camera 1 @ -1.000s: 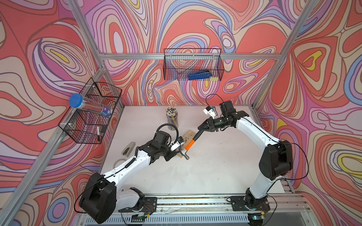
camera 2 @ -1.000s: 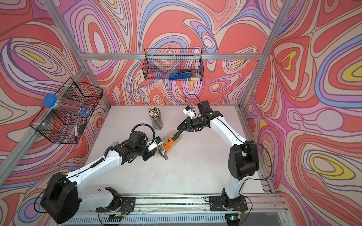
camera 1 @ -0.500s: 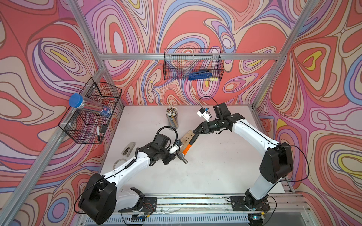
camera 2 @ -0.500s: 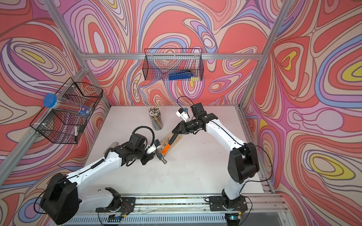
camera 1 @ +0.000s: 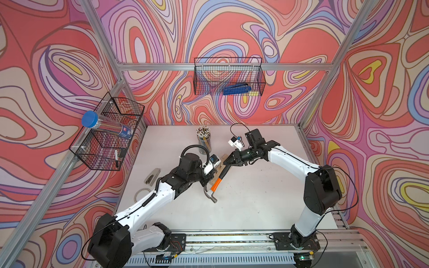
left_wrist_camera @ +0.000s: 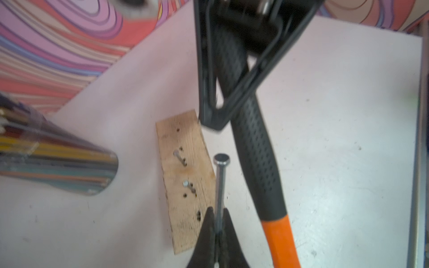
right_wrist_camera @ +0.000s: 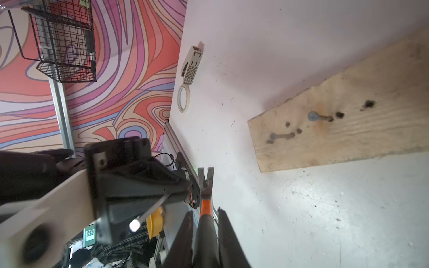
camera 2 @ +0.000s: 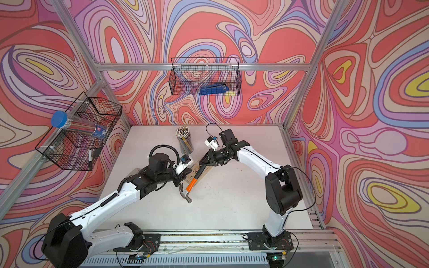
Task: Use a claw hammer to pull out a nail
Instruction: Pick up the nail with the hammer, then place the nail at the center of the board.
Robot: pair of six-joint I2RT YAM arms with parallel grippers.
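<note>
Tabletop [camera 1: 267, 185], claw hammer [camera 1: 217, 184] beyond plank [left_wrist_camera: 192, 143] edge

I get bright, even overhead light in both top views; shadows on the table [camera 1: 255, 204] are soft and faint; in my left wrist view the pencil cup [left_wrist_camera: 58, 167] and the upper hammer [left_wrist_camera: 255, 162] blur, while the nail [left_wrist_camera: 220, 185] is crisp; in the right wrist view the board [right_wrist_camera: 348, 127] looks soft, and pale glare washes the table.
</note>
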